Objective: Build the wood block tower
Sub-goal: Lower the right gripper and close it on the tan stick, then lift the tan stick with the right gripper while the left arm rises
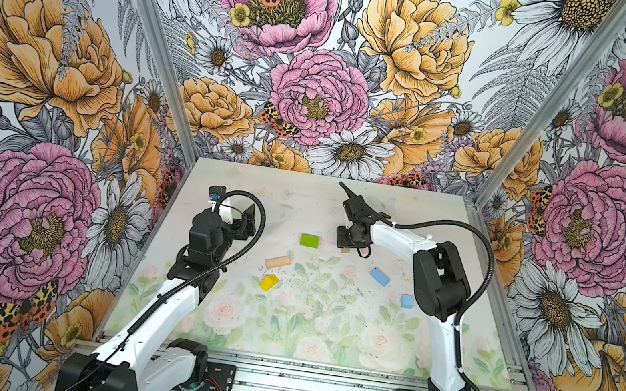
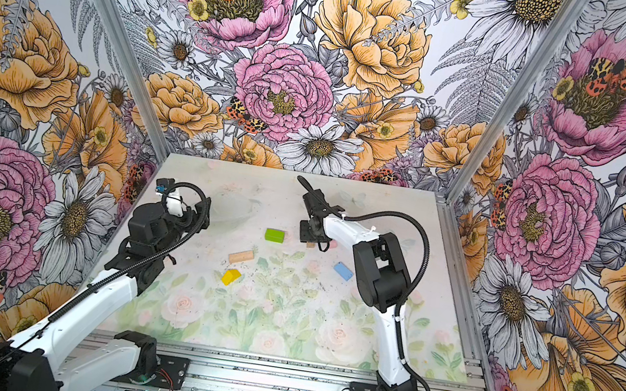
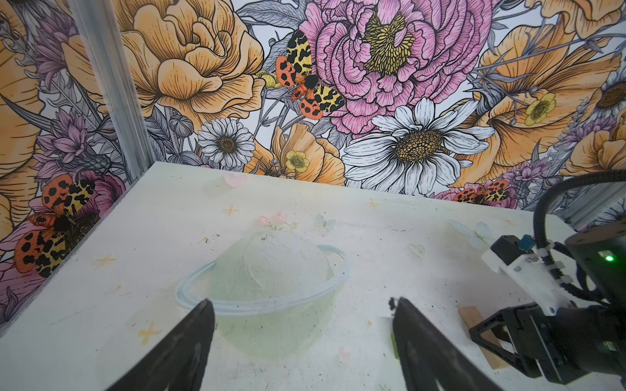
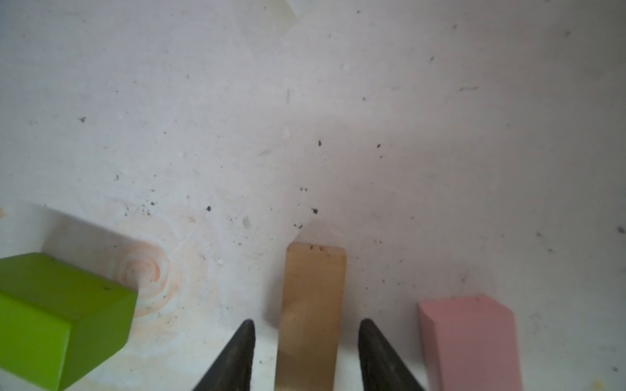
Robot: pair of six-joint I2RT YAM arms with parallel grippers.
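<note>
Well, bench (image 1: 280, 347): wood blocks (image 1: 278, 262) loose, unstacked, around its middle. Left gripper (image 3: 301, 315) wide open, empty, near left edge. Right gripper (image 4: 306, 321) part-open astride tan plank (image 4: 311, 298), gaps both sides, between green brick (image 4: 61, 315) and pink brick (image 4: 471, 342).

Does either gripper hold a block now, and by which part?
Nothing is held. The right gripper straddles one tan plank without touching it; the left gripper is empty.

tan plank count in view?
2. Loose tan plank lies left of centre, between green brick and yellow roof piece. Second tan plank sits between the open jaws of the right gripper, beside the pink brick. Arms may hide more.
</note>
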